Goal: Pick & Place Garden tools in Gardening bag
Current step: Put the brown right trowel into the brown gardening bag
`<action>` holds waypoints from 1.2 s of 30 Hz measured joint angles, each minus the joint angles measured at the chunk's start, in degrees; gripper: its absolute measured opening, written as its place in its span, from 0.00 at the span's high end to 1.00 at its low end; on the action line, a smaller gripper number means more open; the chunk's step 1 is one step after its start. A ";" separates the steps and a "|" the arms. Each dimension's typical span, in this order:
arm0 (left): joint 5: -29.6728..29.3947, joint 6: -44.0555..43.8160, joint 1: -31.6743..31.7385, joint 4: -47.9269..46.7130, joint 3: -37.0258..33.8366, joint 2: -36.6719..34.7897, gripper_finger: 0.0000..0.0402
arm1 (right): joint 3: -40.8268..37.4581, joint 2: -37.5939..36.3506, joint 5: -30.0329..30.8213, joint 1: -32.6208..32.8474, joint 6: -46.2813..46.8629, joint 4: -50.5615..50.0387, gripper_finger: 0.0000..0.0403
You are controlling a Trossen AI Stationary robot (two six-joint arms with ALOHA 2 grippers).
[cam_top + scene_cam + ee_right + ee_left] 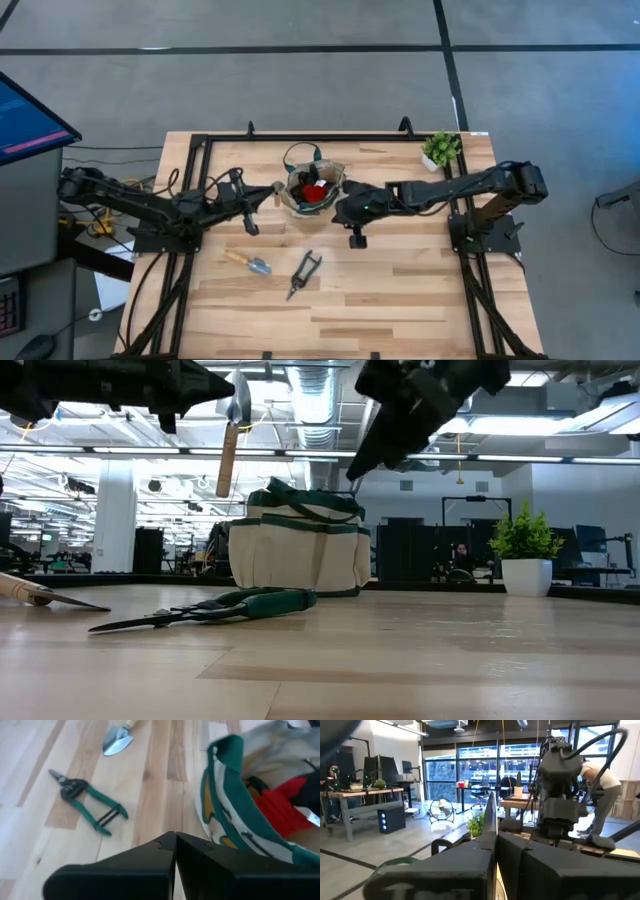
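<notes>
— What do we see nearest the front of the pale wooden tabletop (400, 290)?

— The green-handled pruners (303, 273) lie flat, and just beside them the silver trowel with a wooden handle (248, 262) — both well apart from the bag.

— And farther back?

— The cream fabric gardening bag with dark green trim (298, 547) stands upright, a red-and-black piece (277, 802) lying inside it. Our left claw (276, 193) hangs just beside the bag, clamped on a wood-handled tool (230, 450) held in the air. Our right claw (175, 842) hovers on the bag's other side, fingers pressed together on nothing.

— Beyond that?

— A small green potted plant (440, 150) at the far corner.
</notes>
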 joint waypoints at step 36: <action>1.69 -2.19 8.97 16.07 0.02 23.55 1.00 | -15.97 -12.83 6.41 8.15 9.33 16.13 1.00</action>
